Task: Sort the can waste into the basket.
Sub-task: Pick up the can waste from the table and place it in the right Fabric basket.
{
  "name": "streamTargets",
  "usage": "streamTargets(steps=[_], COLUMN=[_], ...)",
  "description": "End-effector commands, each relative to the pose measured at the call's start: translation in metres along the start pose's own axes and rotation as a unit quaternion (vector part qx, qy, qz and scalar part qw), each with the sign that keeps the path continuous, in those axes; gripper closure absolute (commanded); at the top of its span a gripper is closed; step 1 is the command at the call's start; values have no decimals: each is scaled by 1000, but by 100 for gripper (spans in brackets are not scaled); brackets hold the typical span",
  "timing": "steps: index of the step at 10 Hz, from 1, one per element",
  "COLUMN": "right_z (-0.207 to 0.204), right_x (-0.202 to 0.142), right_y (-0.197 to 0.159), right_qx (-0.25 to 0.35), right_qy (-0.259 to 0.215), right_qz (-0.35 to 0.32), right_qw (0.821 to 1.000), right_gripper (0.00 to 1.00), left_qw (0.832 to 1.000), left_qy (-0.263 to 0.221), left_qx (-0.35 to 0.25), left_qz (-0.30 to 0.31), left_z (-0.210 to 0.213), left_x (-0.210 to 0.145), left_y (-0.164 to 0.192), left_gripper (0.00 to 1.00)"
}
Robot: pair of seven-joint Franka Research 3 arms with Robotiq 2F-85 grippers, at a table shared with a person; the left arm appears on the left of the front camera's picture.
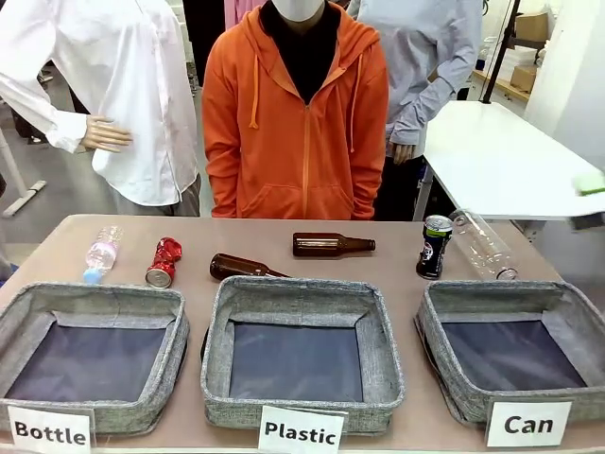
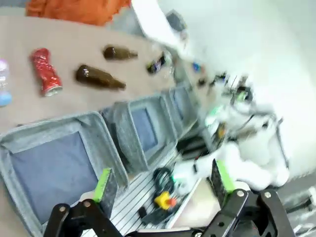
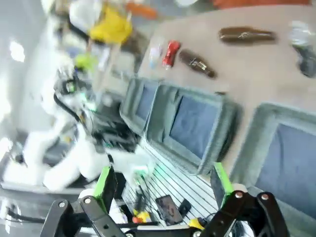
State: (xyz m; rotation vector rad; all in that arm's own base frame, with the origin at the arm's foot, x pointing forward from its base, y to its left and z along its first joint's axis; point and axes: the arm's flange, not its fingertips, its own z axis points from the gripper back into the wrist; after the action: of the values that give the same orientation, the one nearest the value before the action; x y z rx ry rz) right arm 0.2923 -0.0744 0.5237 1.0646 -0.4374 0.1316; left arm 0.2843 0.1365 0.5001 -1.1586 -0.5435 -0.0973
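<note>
Lying beyond left pincer (image 2: 163, 178): red can (image 2: 45, 71)

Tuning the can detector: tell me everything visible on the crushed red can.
The red can is shiny red metal, crushed and crumpled, its silver end facing the robot. It lies on its side on the tan table, between a clear plastic bottle and a brown glass bottle, behind the Bottle basket, touching neither bottle.

Three white cards – Bottle (image 1: 51, 432), Plastic (image 1: 302, 433), Can (image 1: 528, 425)
</note>
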Motion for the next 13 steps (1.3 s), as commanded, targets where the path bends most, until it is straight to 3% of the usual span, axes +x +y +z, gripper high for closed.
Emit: streamTargets(steps=[1,3,4,5,6,11,13], right_z=[20,45,47,40,82,82,82], right_x=[-32,-51,-54,-51,-39,-39,-39], right_y=[-67,-111,-121,-118,-125,-125,-125], right_qx=[61,94,91,38,77,77,77], right_qy=[-79,-151,-178,-202,-158,-158,-158], right_qz=[-75,-130,-155,-155,-160,-160,-160], right_qw=[992,975,968,966,971,971,971], right_gripper=[0,0,0,0,0,0,0], left_qw=[993,979,973,984,984,982,994], left_qy=[-98,-166,-185,-142,-142,-144,-84], left_qx=[-33,-48,-27,-34,-34,-35,55], left_qz=[48,106,136,105,105,118,49], left_z=[-13,-13,-21,36,36,34,6], left_x=[-26,-38,-46,-1,-1,0,24], left_y=[32,61,62,65,65,64,37], left_gripper=[0,0,0,0,0,0,0])
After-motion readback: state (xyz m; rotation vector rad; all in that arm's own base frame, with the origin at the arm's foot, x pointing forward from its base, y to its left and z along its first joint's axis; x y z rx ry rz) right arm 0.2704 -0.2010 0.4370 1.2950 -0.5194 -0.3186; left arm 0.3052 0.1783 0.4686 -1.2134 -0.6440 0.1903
